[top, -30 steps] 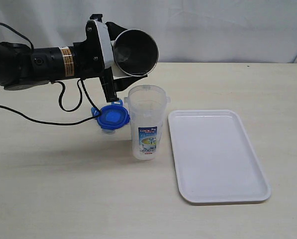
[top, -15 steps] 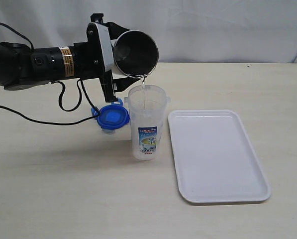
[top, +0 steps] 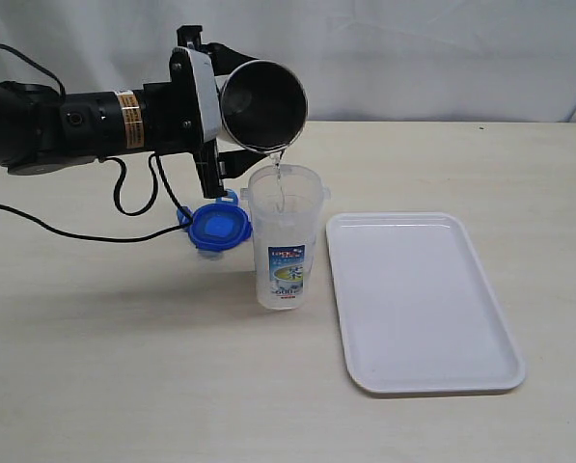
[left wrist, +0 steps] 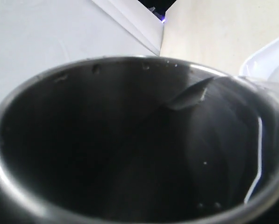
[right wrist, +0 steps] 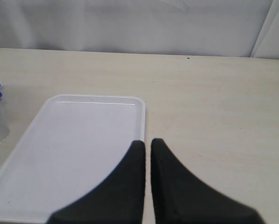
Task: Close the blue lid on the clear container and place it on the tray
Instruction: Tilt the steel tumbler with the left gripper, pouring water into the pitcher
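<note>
A thin stream of water [top: 279,178] falls from a tilted steel cup [top: 263,104] into the open clear container [top: 286,241], which stands upright on the table [top: 123,386] just left of the tray [top: 423,309] in the exterior view. The left gripper [top: 228,101] is clamped around the cup's body, holding its lip right above the container's mouth. The blue lid [top: 218,229] lies just beside the container on the side away from the tray (whether the two touch cannot be told), so the closing step is not yet begun. The right gripper [right wrist: 147,142] hangs in the air short of the bare tray, its fingers drawn almost together and grasping nothing. The pour looks best served by a slow, steady tilt with the lip held over the middle of the narrow mouth; a sudden tip could send water down the outside or onto the lid. The cup's rim should stay clear of the container's, since a tall, light container would likely topple at a nudge; the cup then wants setting down well apart from lid and tray.
</note>
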